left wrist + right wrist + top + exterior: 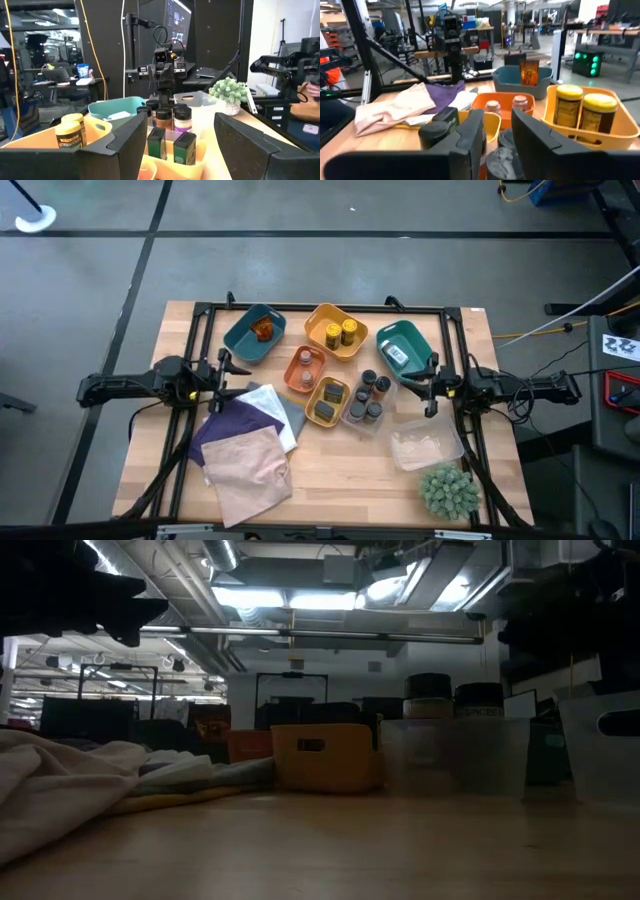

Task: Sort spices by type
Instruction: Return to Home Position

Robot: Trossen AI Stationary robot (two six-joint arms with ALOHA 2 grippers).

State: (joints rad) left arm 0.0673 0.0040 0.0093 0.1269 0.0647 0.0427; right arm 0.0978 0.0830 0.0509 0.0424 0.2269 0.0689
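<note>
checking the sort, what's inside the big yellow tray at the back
Two yellow jars stand upright, side by side, in the big yellow tray. From above, nothing else shows on its bare floor. Anything lying directly under the jars would be covered.

Low view: small yellow plastic bin (322,755) hides its own contents & most of the orange plastic tray (248,745) just behind it. Clear plastic tray (450,755) beside the bin is blurred. The dark-lidded jars (430,690) in it are dark shapes, lettering visible on one. High view: dark cans (325,412) in the bin too small to read (ditto white-labelled packet (397,355) in a green plastic bin (418,335) near it). Left wrist view: the bin shows between the left gripper (180,122) fingers (115,150); finger bases cut off at pic edge.
</note>
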